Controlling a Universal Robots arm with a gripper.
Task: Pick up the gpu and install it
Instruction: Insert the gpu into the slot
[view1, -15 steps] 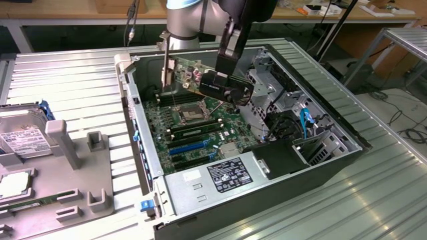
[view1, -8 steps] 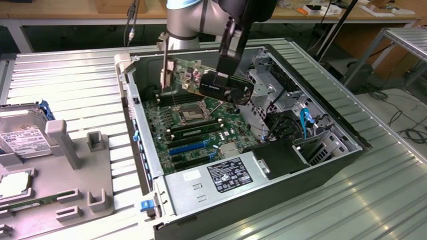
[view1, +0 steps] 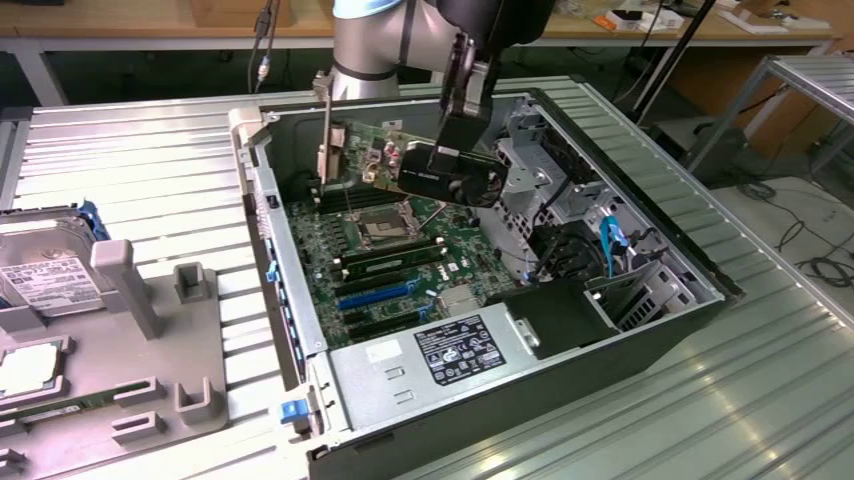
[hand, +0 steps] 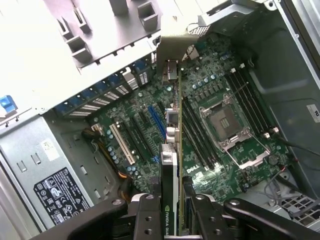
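The black two-finger gripper (view1: 457, 140) is clamped narrow on the gpu (view1: 414, 170), a flat green circuit card with a black cooler block and a long silver end bracket (view1: 324, 130). The card hangs clear of the green motherboard (view1: 387, 270) inside the open black and silver tower case (view1: 667, 300). In the exterior view it sits at about twelve o'clock from the square silver processor socket (view1: 378, 232), while the long blue expansion slot (view1: 376, 293) lies at about six o'clock from that socket. The wrist view shows the gpu (hand: 172, 165) edge-on between the fingers (hand: 145, 215), turned at an angle to the blue slot (hand: 157, 122). To do this step well, I judge the card should be kept upright and square, its bracket facing the case's rear wall and its lower edge clear of tall board parts.
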